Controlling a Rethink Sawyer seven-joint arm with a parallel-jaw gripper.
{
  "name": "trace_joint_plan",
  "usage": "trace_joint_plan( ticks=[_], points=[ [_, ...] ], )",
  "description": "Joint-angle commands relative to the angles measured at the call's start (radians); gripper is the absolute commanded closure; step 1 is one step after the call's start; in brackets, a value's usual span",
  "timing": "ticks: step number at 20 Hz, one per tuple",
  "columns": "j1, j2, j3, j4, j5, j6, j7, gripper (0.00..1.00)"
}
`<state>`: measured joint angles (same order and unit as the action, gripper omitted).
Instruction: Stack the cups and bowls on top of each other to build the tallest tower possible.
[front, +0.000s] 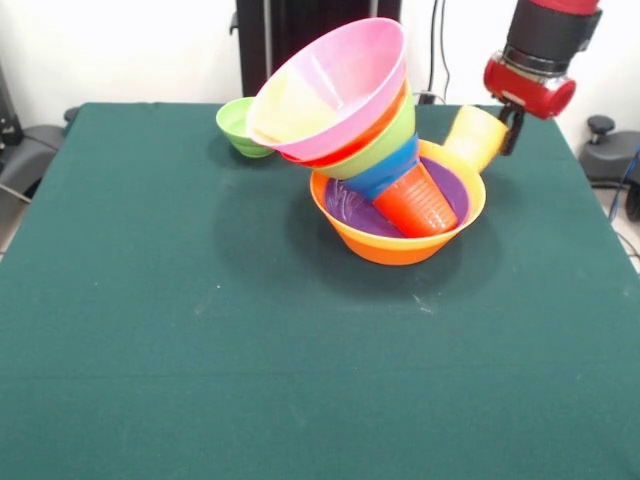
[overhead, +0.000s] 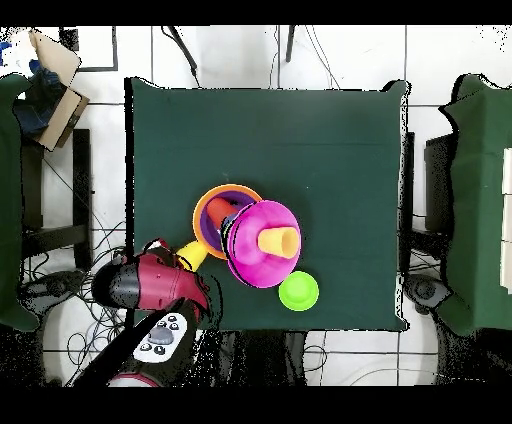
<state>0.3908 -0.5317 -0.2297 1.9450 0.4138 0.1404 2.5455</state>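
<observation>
Orange bowl (front: 397, 243) nearest — both views show cup (overhead: 279, 240) inside pink bowl (overhead: 262, 262).

Leaning tower (front: 370, 150) in orange bowl (front: 395, 245)

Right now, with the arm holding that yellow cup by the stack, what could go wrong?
The tower leans hard away from the gripper, resting on a tilted red-orange cup; a nudge could topple it. If it falls, the pink bowl would likely hit the small green bowl. The yellow cup sits against the orange bowl, so moving might drag the base.
</observation>
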Motion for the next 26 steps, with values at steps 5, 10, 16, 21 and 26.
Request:
trace_joint_plan(
  ticks=[5, 10, 16, 21, 26],
  points=[
    [-0.123, -0.212, 0.242, 0.115, 0.015, 0.250, 0.056, 1.00],
    [-0.163, -0.350, 0.221, 0.102, -0.007, 0.445, 0.036, 1.00],
    [-0.102, -0.400, 0.042, -0.055, -0.143, 0.610, 0.065, 1.00],
    [-0.137, -0.403, -0.007, -0.129, -0.211, 0.654, 0.023, 1.00],
    [-0.168, -0.440, -0.015, -0.201, -0.244, 0.767, 0.025, 1.00]
  ],
)
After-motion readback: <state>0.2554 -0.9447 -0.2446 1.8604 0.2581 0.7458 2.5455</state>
